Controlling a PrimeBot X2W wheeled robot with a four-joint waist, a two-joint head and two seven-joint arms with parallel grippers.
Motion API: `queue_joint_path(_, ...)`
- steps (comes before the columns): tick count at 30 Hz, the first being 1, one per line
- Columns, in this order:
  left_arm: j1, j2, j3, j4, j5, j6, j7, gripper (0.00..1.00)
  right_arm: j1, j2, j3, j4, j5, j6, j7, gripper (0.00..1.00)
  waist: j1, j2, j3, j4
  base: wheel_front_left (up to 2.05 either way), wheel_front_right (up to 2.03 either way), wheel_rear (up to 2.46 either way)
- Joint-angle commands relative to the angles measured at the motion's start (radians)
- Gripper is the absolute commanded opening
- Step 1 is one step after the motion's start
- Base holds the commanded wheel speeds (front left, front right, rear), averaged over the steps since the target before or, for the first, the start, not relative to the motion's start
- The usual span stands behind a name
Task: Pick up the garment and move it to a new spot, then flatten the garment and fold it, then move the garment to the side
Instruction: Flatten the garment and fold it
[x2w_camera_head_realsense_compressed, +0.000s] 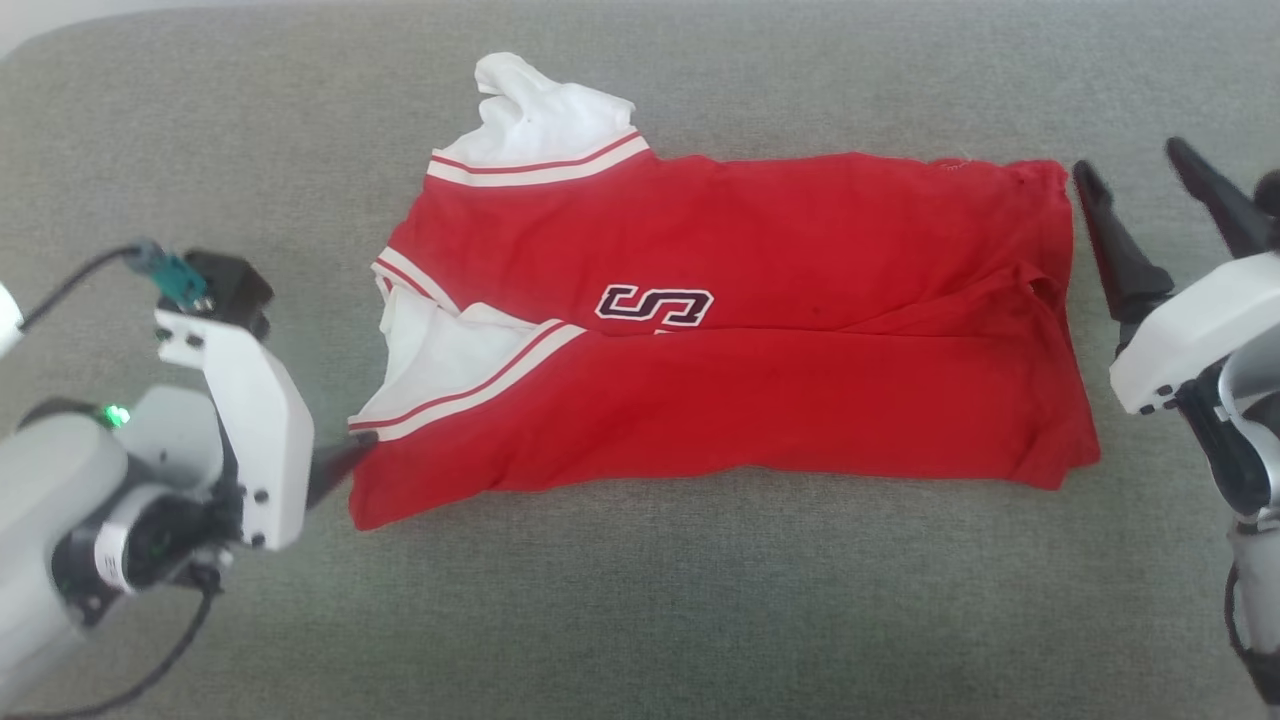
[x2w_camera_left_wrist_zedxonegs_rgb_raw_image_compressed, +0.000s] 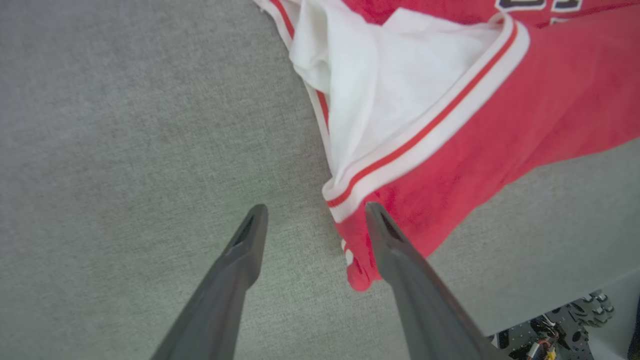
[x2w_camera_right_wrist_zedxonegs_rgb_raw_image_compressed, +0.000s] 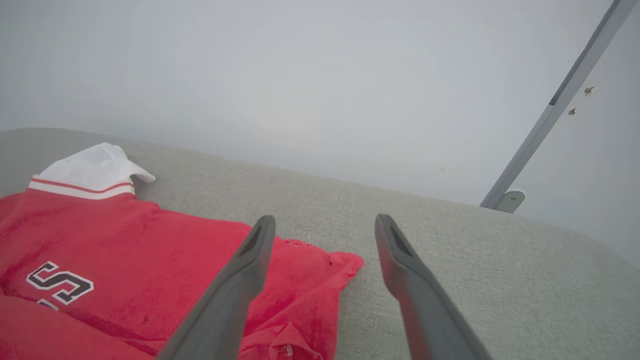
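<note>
Head view: garment (x2w_camera_head_realsense_compressed: 720, 400) flat on the grey tabletop (x2w_camera_head_realsense_compressed: 640, 620), approx centre, long axis L to R, sleeves twd robot's L, hem (x2w_camera_head_realsense_compressed: 1062, 300) twd R. Near long side already doubled over twd the middle, hiding most of the lettering; just an "S" (x2w_camera_head_realsense_compressed: 655, 305) on show. Far sleeve (x2w_camera_head_realsense_compressed: 545, 115) poking out past the top edge, a bit rumpled. Near sleeve (x2w_camera_head_realsense_compressed: 440, 365) partly tucked under the fold.

Left gripper (x2w_camera_head_realsense_compressed: 340, 462) low at the garment's near L corner. L wrist view: wide open, one finger over bare tabletop, the other across the red corner. Touching or not, can't tell. Nothing pinched.

Right gripper (x2w_camera_head_realsense_compressed: 1130, 160) just beside the far hem corner, clear of it in head view. Wide open too, nothing held. R wrist view: one finger in front of the hem corner, the other over tabletop.

Step, as judged: folding, w/ lengthwise fold in place but the job not yet done. Next prob a 2nd fold: either far long side in, incl. the loose sleeve, or crosswise, hem end over to sleeve end. Calls for closing on both layers at the corners, lifting both ends together and laying down evenly. Risk of a single-layer pinch undoing the first fold. After that, shifting the folded garment to the side.
</note>
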Motion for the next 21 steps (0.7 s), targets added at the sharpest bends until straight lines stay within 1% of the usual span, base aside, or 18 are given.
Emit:
queue_joint_path(1, 0.025, 0.011, -0.001, -0.03, -0.008, 0.025, -0.011, 1.0, 0.024, 0.023, -0.025, -0.027, -0.025, -0.001, -0.011, 1.0, 0.0, 0.0, 0.001, -0.005, 0.0, 0.0, 0.0)
queue_joint_path(3, 0.041, 0.025, -0.007, -0.053, -0.005, 0.048, -0.012, 1.0, 0.04, 0.05, -0.055, -0.061, -0.051, -0.001, -0.016, 1.0, 0.0, 0.0, 0.004, -0.012, 0.0, 0.0, 0.0)
queue_joint_path(5, 0.052, 0.028, -0.011, -0.058, 0.005, 0.063, -0.02, 1.0, 0.056, 0.072, -0.067, -0.092, -0.067, -0.001, -0.005, 1.0, 0.0, 0.0, 0.008, -0.02, 0.0, 0.0, 0.0)
queue_joint_path(7, 0.06, 0.021, -0.019, -0.045, 0.013, 0.064, -0.028, 1.0, 0.071, 0.089, -0.078, -0.119, -0.081, -0.001, 0.002, 1.0, 0.0, 0.0, 0.011, -0.03, 0.0, 0.0, 0.0)
queue_joint_path(13, 0.072, -0.027, -0.047, 0.089, 0.049, 0.035, -0.055, 1.0, 0.119, 0.136, -0.087, -0.175, -0.093, -0.001, 0.042, 1.0, 0.0, 0.0, 0.023, -0.064, 0.0, 0.0, 0.0)
queue_joint_path(16, 0.091, -0.075, -0.055, 0.169, 0.02, 0.009, -0.051, 1.0, 0.142, 0.149, -0.085, -0.185, -0.09, -0.001, 0.066, 1.0, 0.0, 0.0, 0.026, -0.077, 0.0, 0.0, 0.0)
queue_joint_path(18, 0.098, -0.103, -0.067, 0.209, 0.019, -0.009, -0.043, 1.0, 0.156, 0.149, -0.083, -0.192, -0.09, -0.001, 0.087, 1.0, 0.0, 0.0, 0.026, -0.083, 0.0, 0.0, 0.0)
queue_joint_path(19, 0.098, -0.103, -0.067, 0.209, 0.019, -0.009, -0.043, 1.0, 0.156, 0.149, -0.083, -0.192, -0.09, -0.001, 0.087, 1.0, 0.0, 0.0, 0.026, -0.083, 0.0, 0.0, 0.0)
queue_joint_path(21, 0.102, -0.13, -0.075, 0.238, 0.012, -0.026, -0.035, 1.0, 0.174, 0.149, -0.082, -0.196, -0.083, -0.001, 0.116, 1.0, 0.0, 0.0, 0.024, -0.086, 0.0, 0.0, 0.0)
